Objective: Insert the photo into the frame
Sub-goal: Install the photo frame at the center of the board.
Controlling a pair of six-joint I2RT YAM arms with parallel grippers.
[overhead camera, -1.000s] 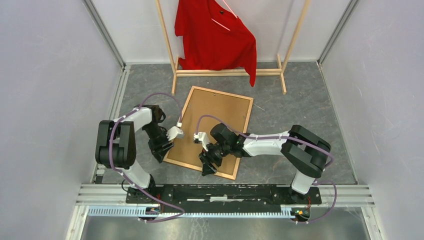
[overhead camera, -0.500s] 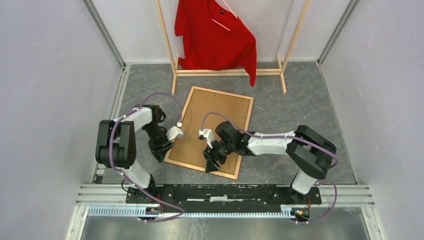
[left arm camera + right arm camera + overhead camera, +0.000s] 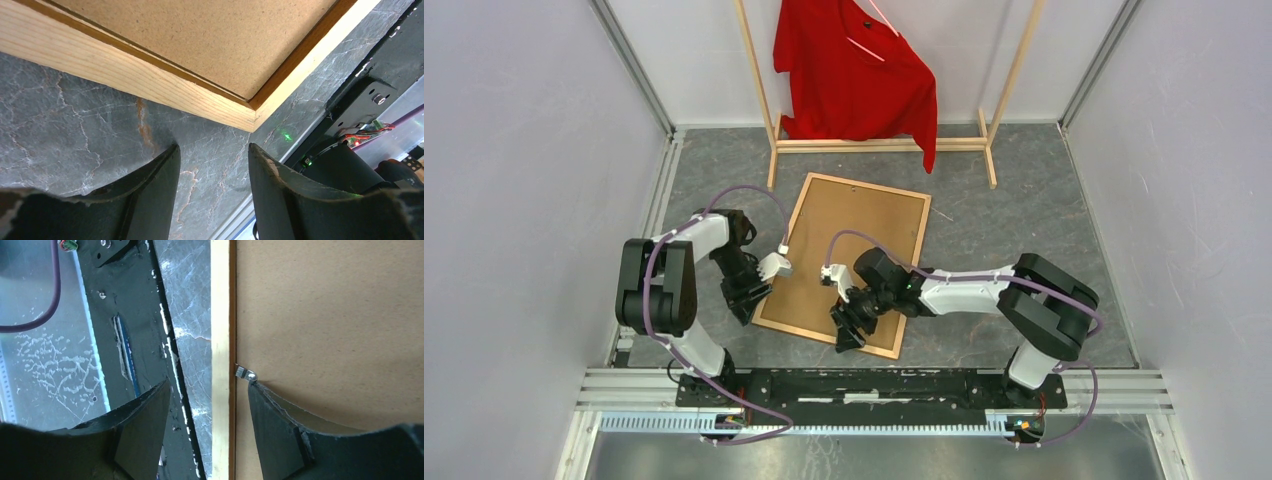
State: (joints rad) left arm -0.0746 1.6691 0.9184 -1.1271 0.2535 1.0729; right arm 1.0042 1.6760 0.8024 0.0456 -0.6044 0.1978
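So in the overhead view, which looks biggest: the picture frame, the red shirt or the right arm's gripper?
1. picture frame, largest.
2. red shirt, close behind; it is cut off at the top edge and hangs nearer the camera, so these two are unsure.
3. right gripper, clearly smallest.

The worktop is a grey slab veined like stone. A large thin rectangular frame of orange-brown wood lies flat around its middle, back up and askew to the edges, one short side close to the near edge. A plain brown fibreboard backing fills the frame. A pale wooden clothes rack stands along the far edge.
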